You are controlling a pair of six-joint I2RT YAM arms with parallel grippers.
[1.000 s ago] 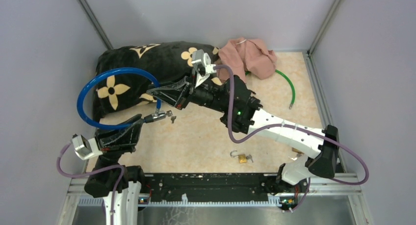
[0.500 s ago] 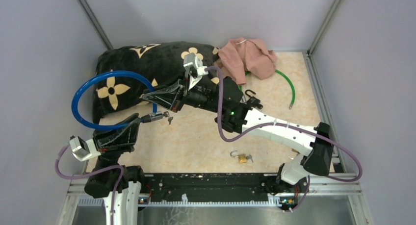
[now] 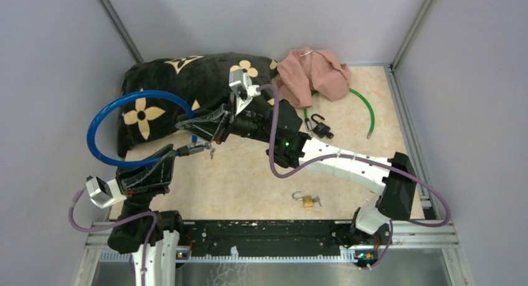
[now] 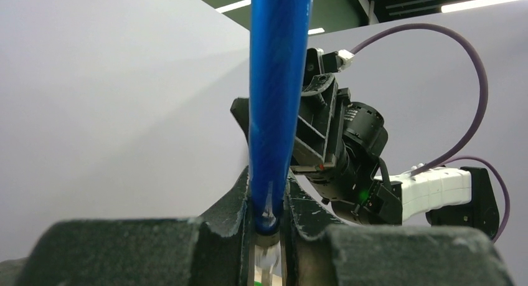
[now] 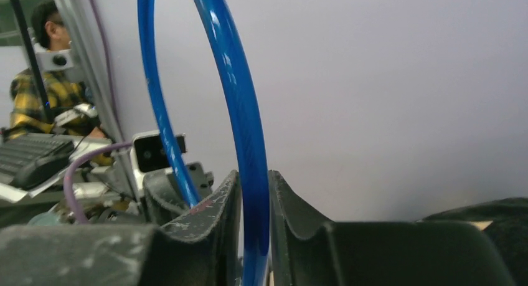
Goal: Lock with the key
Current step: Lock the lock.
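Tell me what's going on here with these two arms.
Both arms are at one blue cable lock above the table. The left pincer grips its end, where a key hangs; the right pincer is opening around the cable just beside it. Whether the ends are joined I cannot tell. A brass padlock and a black padlock lie untouched.

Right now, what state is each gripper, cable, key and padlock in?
Left gripper: shut on blue cable.
Right gripper: opening around blue cable.
Blue cable: looped, held in the air.
Key: hanging near the left gripper's tip.
Brass padlock: shackle open, lying flat.
Black padlock: lying flat, shackle unclear.
Green cable: lying unlooped, end free.
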